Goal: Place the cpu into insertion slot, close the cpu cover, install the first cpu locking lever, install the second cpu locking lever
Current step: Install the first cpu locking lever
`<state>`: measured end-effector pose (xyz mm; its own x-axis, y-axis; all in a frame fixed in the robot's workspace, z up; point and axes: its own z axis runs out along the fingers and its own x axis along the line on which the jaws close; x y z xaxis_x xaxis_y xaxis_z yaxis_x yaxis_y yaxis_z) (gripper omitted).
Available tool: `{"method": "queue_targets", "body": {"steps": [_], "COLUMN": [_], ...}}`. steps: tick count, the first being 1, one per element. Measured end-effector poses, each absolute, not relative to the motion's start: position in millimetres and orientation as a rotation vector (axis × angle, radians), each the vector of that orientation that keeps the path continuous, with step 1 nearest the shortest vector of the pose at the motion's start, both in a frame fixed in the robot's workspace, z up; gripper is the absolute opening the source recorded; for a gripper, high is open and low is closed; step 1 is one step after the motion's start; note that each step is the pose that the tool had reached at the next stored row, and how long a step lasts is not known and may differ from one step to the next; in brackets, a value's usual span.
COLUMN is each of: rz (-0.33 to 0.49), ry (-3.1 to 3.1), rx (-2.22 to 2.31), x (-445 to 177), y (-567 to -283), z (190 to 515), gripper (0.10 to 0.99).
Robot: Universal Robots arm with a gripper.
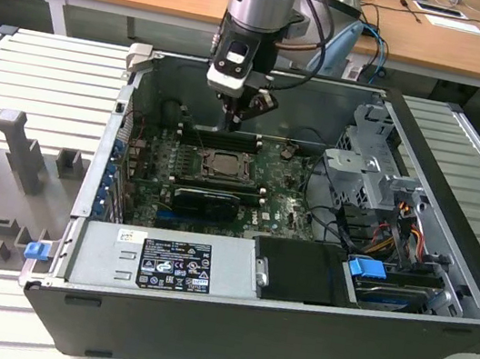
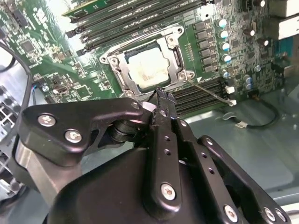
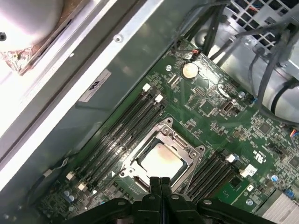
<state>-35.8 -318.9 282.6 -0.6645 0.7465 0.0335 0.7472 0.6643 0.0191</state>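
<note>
The pale square cpu [image 2: 148, 65] lies flat in the insertion slot [image 1: 221, 165] on the green motherboard. The silvery cpu cover [image 3: 183, 143] is folded down around the cpu [image 3: 161, 158], which shows through its square hole. A thin metal locking lever [image 2: 210, 91] sticks out from one corner of the socket, away from the frame. My gripper [image 1: 230, 125] hangs inside the case just above the socket's far edge. Its black fingers are pressed together with nothing between them, tips [image 2: 161, 92] beside the cover's rim in both wrist views [image 3: 161, 179].
Long black memory slots [image 3: 121, 130] flank the socket on both sides. A black expansion card [image 1: 207, 200] lies in front of the socket, and a grey power supply [image 1: 170, 265] nearer still. The drive cage [image 1: 380, 166] and cables [image 1: 398, 229] fill the exterior view's right.
</note>
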Motion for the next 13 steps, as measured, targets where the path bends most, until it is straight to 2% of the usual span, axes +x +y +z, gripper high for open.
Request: {"method": "queue_targets", "body": {"steps": [13], "rz": [-0.059], "ry": [-2.997], "rx": [-0.946], "x": [-35.8], "y": [-318.9], "z": [282.3], "gripper": [0.102]}}
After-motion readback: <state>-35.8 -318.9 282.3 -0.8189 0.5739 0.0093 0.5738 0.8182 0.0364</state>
